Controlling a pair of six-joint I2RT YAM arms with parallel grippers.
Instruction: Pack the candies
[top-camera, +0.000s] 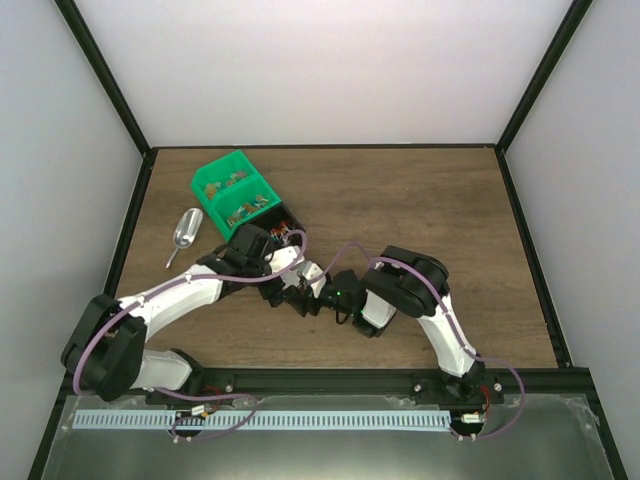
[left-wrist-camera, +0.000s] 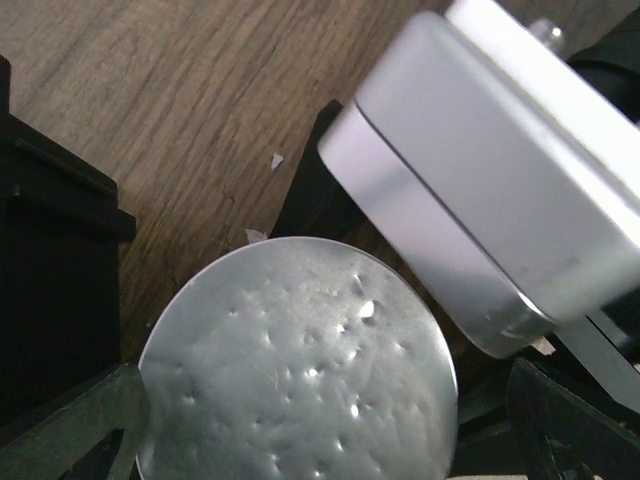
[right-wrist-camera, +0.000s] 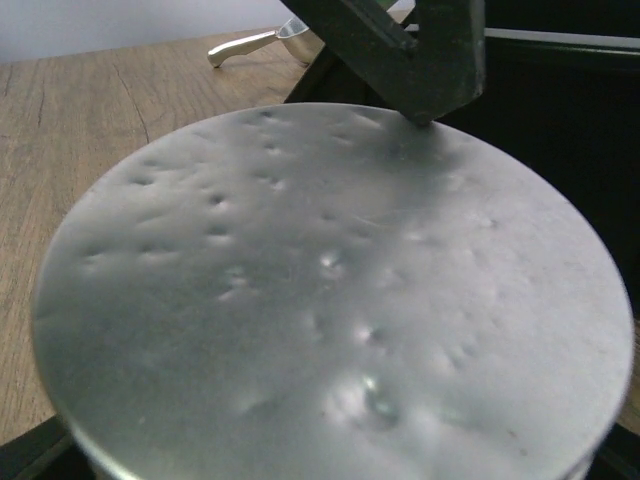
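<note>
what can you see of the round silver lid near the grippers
The lid is a flat round disc of dull silver metal, its face dotted with small dents that catch the light. It sits level above the wooden table. A dark gripper finger points down at its far edge; whether they touch cannot be told.

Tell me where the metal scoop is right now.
In the top view, the metal scoop lies on the table towards its left edge, just left of the green bin.
</note>
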